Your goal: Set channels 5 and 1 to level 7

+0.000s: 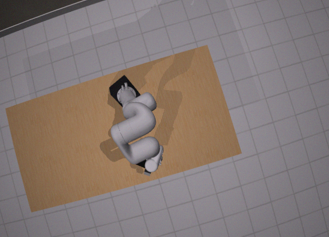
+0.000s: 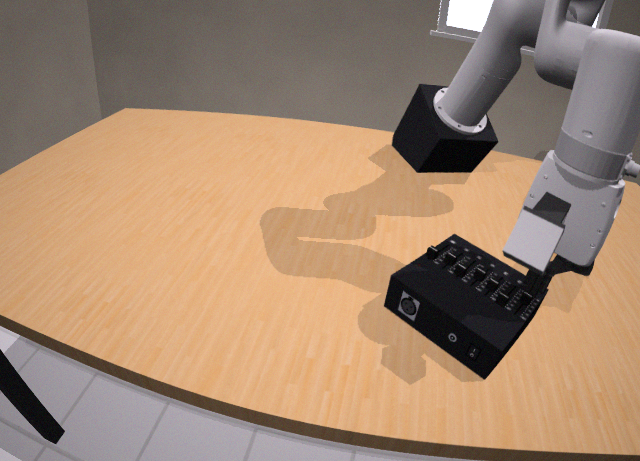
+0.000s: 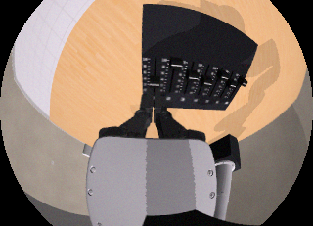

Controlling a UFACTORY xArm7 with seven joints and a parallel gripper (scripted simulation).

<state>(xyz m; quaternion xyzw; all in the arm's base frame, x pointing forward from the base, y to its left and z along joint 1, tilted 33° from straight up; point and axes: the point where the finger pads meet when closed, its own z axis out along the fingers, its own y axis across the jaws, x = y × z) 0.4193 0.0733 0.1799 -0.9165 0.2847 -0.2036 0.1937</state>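
Note:
The black lighting desk [image 2: 462, 301] stands on its feet near the table's front right, with a row of several faders on top. In the top-down view the arm hides nearly all of it; only a dark corner [image 1: 140, 164] shows. My gripper [image 2: 533, 278] is shut with its fingers pressed together. It points down onto the fader channel at the right end of the row. In the wrist view the fingertips touch the leftmost fader of the desk [image 3: 196, 60]. I cannot read which level any cap stands at. The fader cap at the far end [image 2: 431, 251] sticks up clearly.
The arm's black base block [image 2: 442, 136] is mounted on the table behind the desk, and it also shows in the top-down view [image 1: 123, 89]. The table's front edge runs close below the desk. The wooden table extends wide to the left.

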